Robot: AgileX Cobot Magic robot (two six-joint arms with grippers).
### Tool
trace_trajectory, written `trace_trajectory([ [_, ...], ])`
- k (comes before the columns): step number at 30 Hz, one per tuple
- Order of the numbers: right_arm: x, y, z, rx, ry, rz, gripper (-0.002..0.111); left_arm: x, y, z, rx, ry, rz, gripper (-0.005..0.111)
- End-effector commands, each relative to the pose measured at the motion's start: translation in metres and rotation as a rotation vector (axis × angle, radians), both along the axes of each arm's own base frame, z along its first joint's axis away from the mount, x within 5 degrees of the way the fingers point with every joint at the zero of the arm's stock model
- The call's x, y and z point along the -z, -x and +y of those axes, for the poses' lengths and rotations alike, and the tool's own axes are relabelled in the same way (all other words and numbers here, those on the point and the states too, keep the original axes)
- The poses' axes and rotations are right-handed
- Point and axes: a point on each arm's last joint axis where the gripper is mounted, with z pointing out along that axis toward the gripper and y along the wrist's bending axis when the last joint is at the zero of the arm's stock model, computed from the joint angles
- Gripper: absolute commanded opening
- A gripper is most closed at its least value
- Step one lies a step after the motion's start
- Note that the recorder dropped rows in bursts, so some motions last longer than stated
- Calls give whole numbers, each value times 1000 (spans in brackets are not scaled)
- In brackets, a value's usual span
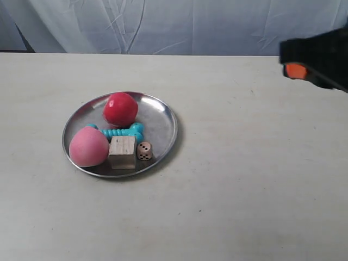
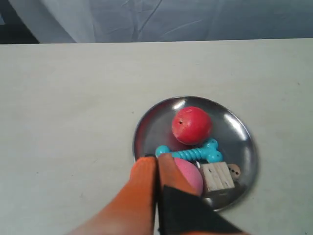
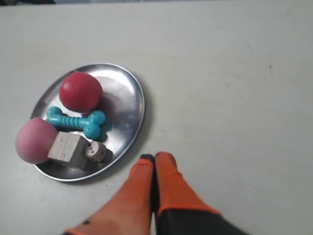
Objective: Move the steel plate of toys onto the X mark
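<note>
The steel plate (image 1: 163, 117) rests on the off-white table, left of centre in the exterior view. It holds a red ball (image 1: 120, 109), a pink ball (image 1: 88, 147), a teal bone (image 1: 122, 131), a wooden cube (image 1: 122, 152) and a die (image 1: 144, 150). My left gripper (image 2: 156, 159) is shut and empty, its tips over the plate (image 2: 156, 122) rim beside the pink ball (image 2: 190, 176). My right gripper (image 3: 154, 157) is shut and empty, apart from the plate (image 3: 124, 98) on its die (image 3: 96, 151) side. No X mark shows in any view.
The arm at the exterior view's right (image 1: 315, 57) shows as a blurred black and orange shape at the upper right edge. A pale curtain (image 1: 174, 24) hangs behind the table's far edge. Bare tabletop (image 1: 261, 163) spreads to the plate's right.
</note>
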Motion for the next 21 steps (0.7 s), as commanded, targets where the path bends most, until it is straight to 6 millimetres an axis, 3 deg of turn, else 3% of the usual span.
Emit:
trace_trajectory([
  [1,-4,59,-21,7,18,-188,0,13,40,-14,98,25,-55,0],
  [6,-8,115,-38,17,-24,-373,0,20,86,-17,174,35,-128,0],
  [11,-5,152,-46,2,-80,-424,0,23,132,-18,216,89,-268,0],
  [16,-2,174,-51,-6,-90,-456,0,25,165,-18,257,125,-349,0],
  [21,-2,183,-54,-6,-100,-493,0,27,179,-17,259,120,-406,0],
])
